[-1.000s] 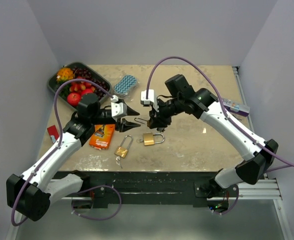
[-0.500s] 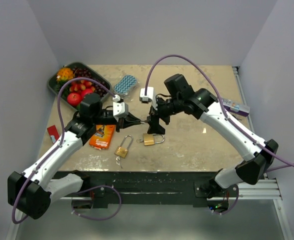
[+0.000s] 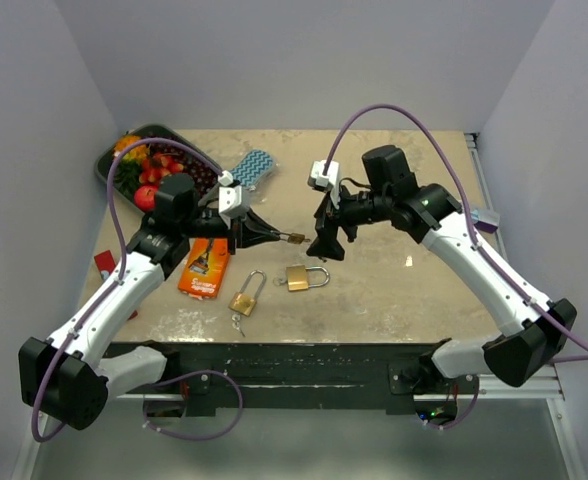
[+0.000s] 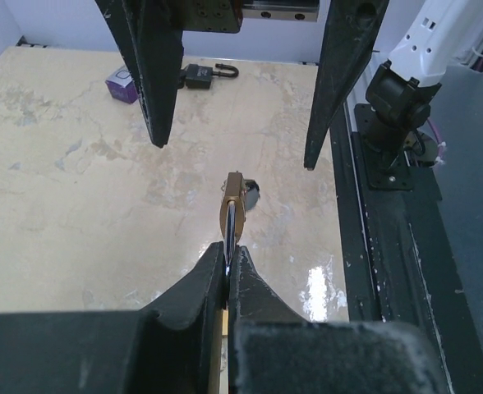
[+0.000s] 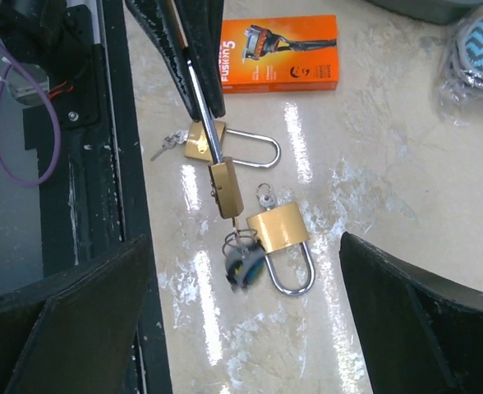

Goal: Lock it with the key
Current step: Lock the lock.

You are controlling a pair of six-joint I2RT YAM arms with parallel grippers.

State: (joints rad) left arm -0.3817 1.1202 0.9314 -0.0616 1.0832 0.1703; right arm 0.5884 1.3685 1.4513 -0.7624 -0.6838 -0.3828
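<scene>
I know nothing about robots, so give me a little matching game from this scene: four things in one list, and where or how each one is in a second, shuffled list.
Things:
1. left gripper
2. right gripper
3. orange razor box
4. fruit tray

Places or states:
A. at the far left corner of the table
B. wide open, holding nothing
C. shut on a brass padlock
D. lying flat on the table, by the left arm

Pairs: 1-C, 2-B, 3-D, 4-A
</scene>
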